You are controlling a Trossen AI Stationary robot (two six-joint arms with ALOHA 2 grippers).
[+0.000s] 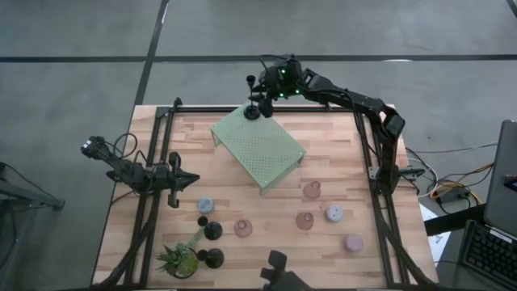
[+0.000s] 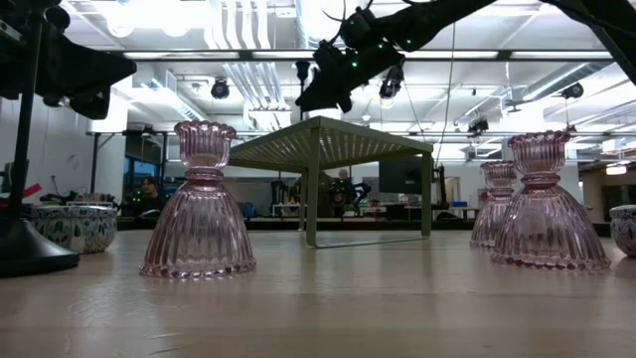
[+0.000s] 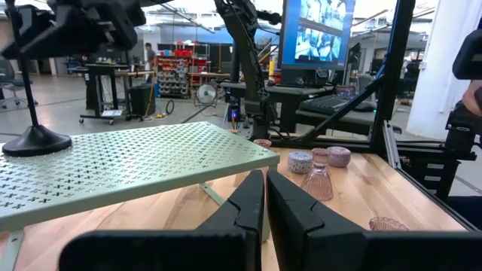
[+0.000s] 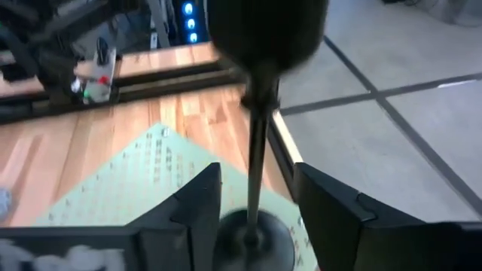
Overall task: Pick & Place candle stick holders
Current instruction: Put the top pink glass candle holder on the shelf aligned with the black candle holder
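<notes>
While my left fingers [image 3: 241,203] rest shut over the surface's [image 1: 339,145] left side, my right fingers [image 4: 196,199] stand parted around the stem of the black holder [image 1: 253,111] on the green stand's [image 1: 262,149] far corner. Withdraw straight back, clear of the stem. Count: three black holders, four pink, two blue-grey.

High view looks straight down on the whole table [image 1: 266,234]. Low view sits at tabletop height, facing across. Both share the green stand [image 1: 258,148]; the right wrist view sits close above it, the left beside it.
</notes>
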